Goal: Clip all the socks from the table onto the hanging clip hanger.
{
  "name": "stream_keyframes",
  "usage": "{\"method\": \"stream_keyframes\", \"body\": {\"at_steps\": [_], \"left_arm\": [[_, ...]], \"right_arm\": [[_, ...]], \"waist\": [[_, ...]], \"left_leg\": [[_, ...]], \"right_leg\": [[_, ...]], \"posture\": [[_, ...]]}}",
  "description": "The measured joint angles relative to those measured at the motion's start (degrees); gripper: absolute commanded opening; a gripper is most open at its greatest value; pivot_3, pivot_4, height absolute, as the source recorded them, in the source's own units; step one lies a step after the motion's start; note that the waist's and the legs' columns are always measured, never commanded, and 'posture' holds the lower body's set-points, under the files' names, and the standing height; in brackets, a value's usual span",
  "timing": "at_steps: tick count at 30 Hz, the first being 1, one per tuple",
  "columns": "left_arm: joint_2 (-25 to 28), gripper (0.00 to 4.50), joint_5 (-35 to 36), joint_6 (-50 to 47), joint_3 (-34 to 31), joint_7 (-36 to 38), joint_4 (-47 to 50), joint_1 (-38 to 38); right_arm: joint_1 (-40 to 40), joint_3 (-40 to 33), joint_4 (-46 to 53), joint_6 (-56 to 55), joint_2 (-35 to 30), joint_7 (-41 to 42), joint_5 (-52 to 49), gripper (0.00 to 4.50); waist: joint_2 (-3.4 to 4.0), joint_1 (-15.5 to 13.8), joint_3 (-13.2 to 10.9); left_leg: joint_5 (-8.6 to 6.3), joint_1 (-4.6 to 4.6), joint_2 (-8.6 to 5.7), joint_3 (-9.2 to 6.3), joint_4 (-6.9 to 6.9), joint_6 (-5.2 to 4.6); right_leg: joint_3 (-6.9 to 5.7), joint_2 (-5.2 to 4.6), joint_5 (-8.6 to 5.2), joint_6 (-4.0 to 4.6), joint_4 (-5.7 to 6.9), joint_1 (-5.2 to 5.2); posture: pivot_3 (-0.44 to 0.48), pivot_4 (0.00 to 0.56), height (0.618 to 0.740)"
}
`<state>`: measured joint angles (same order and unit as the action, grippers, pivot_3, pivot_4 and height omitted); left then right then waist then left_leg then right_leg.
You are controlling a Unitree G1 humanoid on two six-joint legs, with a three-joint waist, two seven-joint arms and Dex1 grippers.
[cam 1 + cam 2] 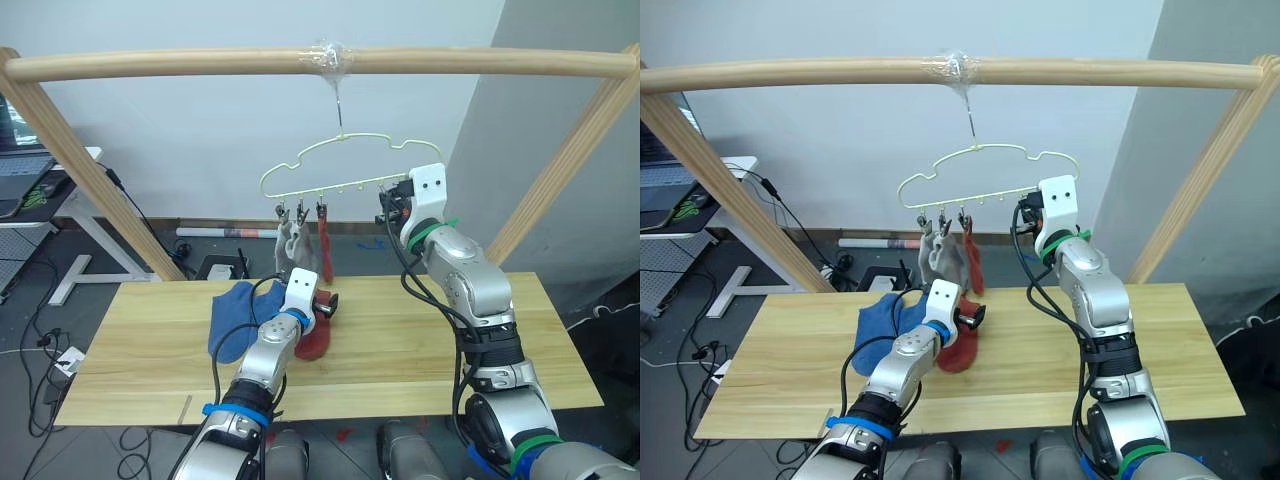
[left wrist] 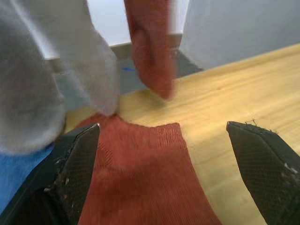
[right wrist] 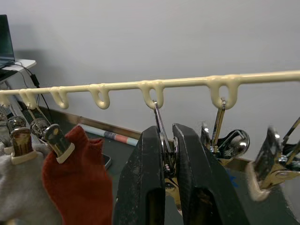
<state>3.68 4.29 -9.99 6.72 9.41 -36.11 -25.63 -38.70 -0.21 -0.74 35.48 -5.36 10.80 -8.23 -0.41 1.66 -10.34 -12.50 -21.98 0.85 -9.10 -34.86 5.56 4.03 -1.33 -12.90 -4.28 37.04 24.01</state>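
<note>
The left gripper (image 2: pixel 164 164) hovers with fingers spread wide over the rust red sock (image 2: pixel 140 178) lying on the table (image 1: pixel 430 340), its cuff edge just ahead of the fingertips. Up on the clip hanger (image 3: pixel 187 83), the right gripper (image 3: pixel 169 154) pinches a silver clip (image 3: pixel 161 129).

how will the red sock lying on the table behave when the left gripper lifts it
The rust red sock lies flat and creased, so it will probably flop and drape from the left gripper. It looks like thin knit, so likely light. Its ribbed fabric probably grips rather than slips.
</note>
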Motion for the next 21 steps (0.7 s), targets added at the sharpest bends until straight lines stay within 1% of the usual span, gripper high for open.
{"method": "stream_keyframes", "body": {"at_steps": [3,5,9,12,15,17,21], "left_arm": [[-0.85,4.50,-1.08,0.53,-0.37,-1.21,-4.70,-1.97],[-0.92,4.50,-1.43,0.44,-0.46,-1.16,-5.27,-2.09],[-1.05,4.50,-1.51,-2.91,-0.85,-0.91,-3.13,-1.95],[-1.83,4.50,0.16,-6.59,-2.63,0.28,-0.19,-0.96],[-1.80,3.93,0.19,-7.81,-2.64,1.30,1.74,0.48],[-1.62,3.37,-0.25,-7.72,-2.43,1.56,2.98,1.71],[-1.07,2.27,-1.63,-6.91,-1.16,2.91,6.02,4.30]], "right_arm": [[-0.01,0.01,0.53,0.47,-0.12,0.01,-0.03,0.03],[-0.16,-0.01,0.73,0.84,-0.17,0.00,-0.06,0.03],[-0.72,-0.11,0.80,1.41,-0.63,0.00,-0.06,0.03],[-0.75,-0.40,0.91,1.51,-0.95,0.00,-0.08,0.03],[-0.75,-0.50,1.13,2.02,-0.97,0.00,-0.15,0.03],[-0.75,-0.65,1.39,2.62,-1.05,0.07,-0.33,0.03],[-1.04,-0.97,1.74,3.84,-2.24,0.56,-1.22,0.03]], "waist": [[-0.06,0.23,-0.84],[-0.05,0.25,-1.17],[-0.08,0.27,-1.60],[-0.07,0.31,-1.64],[-0.06,0.33,-1.65],[-0.05,0.30,-1.65],[-0.03,0.15,-1.70]], "left_leg": [[0.00,-0.02,0.00,-0.05,-0.01,0.00],[0.00,-0.04,0.00,-0.04,0.00,0.00],[0.00,-0.04,-0.01,-0.04,0.00,0.01],[0.00,-0.01,-0.01,-0.04,0.00,0.01],[0.00,0.02,-0.01,-0.04,0.00,0.01],[0.00,0.02,-0.01,-0.04,0.00,0.01],[-0.01,0.02,-0.04,-0.05,0.00,0.02]], "right_leg": [[-0.02,0.00,0.13,-0.22,0.02,0.01],[-0.02,0.00,0.12,-0.23,0.01,0.02],[-0.01,-0.02,0.12,-0.24,0.00,0.01],[-0.01,-0.02,0.11,-0.24,0.00,0.00],[-0.02,-0.02,0.08,-0.20,0.01,-0.02],[-0.01,-0.03,-0.06,0.03,0.00,-0.03],[-0.01,-0.06,-0.07,0.04,-0.03,-0.04]], "posture": [[0.035,0.243,0.740],[0.032,0.249,0.740],[0.031,0.255,0.740],[0.031,0.258,0.740],[0.034,0.258,0.740],[0.038,0.257,0.740],[0.041,0.259,0.740]]}}
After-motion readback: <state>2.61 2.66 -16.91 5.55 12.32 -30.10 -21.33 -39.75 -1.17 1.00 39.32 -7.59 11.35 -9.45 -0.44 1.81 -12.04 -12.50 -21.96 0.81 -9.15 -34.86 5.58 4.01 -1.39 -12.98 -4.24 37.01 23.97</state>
